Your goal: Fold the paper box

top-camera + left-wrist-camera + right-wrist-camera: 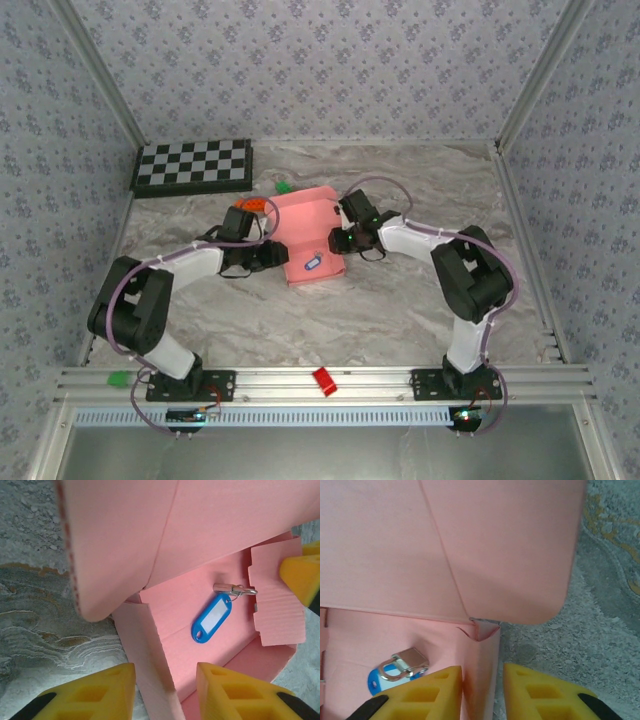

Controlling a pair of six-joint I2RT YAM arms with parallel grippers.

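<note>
**Both grippers at the side walls of the paper box**
The paper box (305,225) lay open just right of the checkerboard (193,166), a blue key tag (212,619) inside. The left gripper (165,669) straddled the wall nearest the checkerboard, fingers spread with slack. The right gripper (482,669) flanked the wall farthest from the checkerboard; I could not tell whether it pinched.

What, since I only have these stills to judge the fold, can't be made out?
- Key tag: right wrist view, mostly hidden behind a yellow finger.
- Whether the right gripper pinches the box wall: right wrist view, jaws cut off at the bottom edge.
- Orange bit and green bit behind the box: top view, too small to identify.
- Box's side edges: top view, covered by the left arm and right arm.
</note>
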